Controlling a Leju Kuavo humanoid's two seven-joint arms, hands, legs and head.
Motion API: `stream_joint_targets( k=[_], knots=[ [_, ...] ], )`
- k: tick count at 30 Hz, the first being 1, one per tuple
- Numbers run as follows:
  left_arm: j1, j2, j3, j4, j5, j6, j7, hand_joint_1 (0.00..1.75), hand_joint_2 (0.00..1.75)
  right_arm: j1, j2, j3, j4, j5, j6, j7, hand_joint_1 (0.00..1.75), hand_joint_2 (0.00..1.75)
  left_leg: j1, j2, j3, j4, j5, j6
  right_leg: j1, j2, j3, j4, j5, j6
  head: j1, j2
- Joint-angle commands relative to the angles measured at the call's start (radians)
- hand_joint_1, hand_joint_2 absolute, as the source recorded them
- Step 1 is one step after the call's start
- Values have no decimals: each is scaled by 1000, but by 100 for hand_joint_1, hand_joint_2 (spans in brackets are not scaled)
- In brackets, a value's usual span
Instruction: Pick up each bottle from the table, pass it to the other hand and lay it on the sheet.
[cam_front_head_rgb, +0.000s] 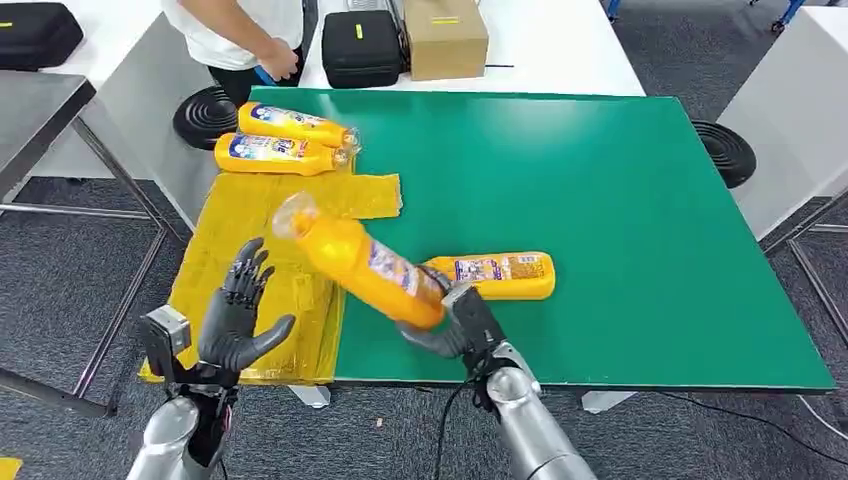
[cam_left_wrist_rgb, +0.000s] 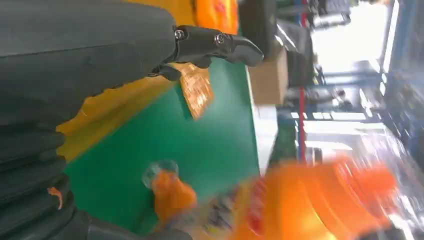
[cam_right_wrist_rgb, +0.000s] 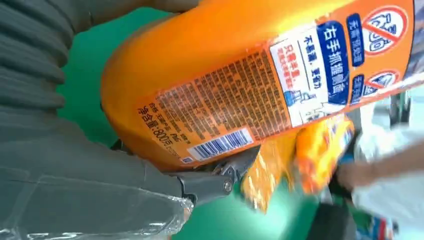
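Four orange bottles on/over the green bench (cam_front_head_rgb: 620, 200). Right robot hand (cam_front_head_rgb: 450, 325) grips one bottle (cam_front_head_rgb: 360, 265) by its base, held tilted, cap end over the yellow sheet (cam_front_head_rgb: 250, 290). Left robot hand (cam_front_head_rgb: 235, 310) spread, w/ nothing in it, above sheet. Two bottles (cam_front_head_rgb: 285, 140) lie at sheet's far end; another bottle (cam_front_head_rgb: 500, 275) lies just beside sheet.

Lab: white benches (cam_front_head_rgb: 560, 40), equipment case (cam_front_head_rgb: 360, 48), carpet.

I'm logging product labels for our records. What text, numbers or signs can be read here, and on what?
On the orange plastic bottle held in the right hand:
"净含量:800克", above a barcode
"右手抓握瓶底"
Two red prohibition signs
Other fine print: too small.
Labels on the other yellow bottles: too small.
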Motion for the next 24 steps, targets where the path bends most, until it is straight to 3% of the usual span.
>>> stream_joint_targets(
  k=[1, 12, 14, 17, 18, 21, 24],
  knots=[
    [-50, 29, -62, 73, 32, -57, 6, 0, 175, -107, 4, 71, 245, 8, 5, -15, 175, 175, 0, 0, 5, -1, -1, 0, 1, -1, 5, -1, -1, -2, 1, 0],
    [-71, 36, -75, 104, 64, -82, 38, 0, 175, -132, 22, 130, 284, 48, 0, -15, 175, 175, 1, 2, 8, -1, -3, -1, 1, 0, 8, -1, -3, -4, 1, 0],
    [-74, 40, -77, 108, 67, -84, 46, 0, 175, -134, 22, 133, 286, 48, 5, -17, 175, 175, 0, 0, 3, 0, -1, 0, 1, -1, 3, -1, -1, -2, 1, 0],
    [-74, 40, -77, 108, 67, -84, 46, 0, 175, -134, 22, 133, 286, 48, 5, -17, 175, 175, 1, 1, 10, -1, -3, -1, 2, -1, 10, -1, -3, -4, 0, 0],
    [-81, 42, -80, 119, 63, -76, 54, 0, 175, -136, 21, 136, 284, 48, 6, -19, 175, 175, 0, 0, 4, 0, -1, 0, 1, -1, 4, -1, -1, -2, 0, 0],
    [-96, 43, -97, 146, 53, -62, 76, 0, 175, -140, 24, 149, 282, 55, 3, -23, 175, 175, 1, 0, 9, -1, -3, 0, 2, -2, 9, -1, -3, -4, 0, 0],
    [-108, 42, -111, 169, 43, -59, 86, 0, 175, -141, 28, 153, 281, 57, 2, -23, 175, 175, 0, 0, 3, -1, -1, 0, 0, -1, 3, 0, -1, -2, 0, 0]
  ],
)
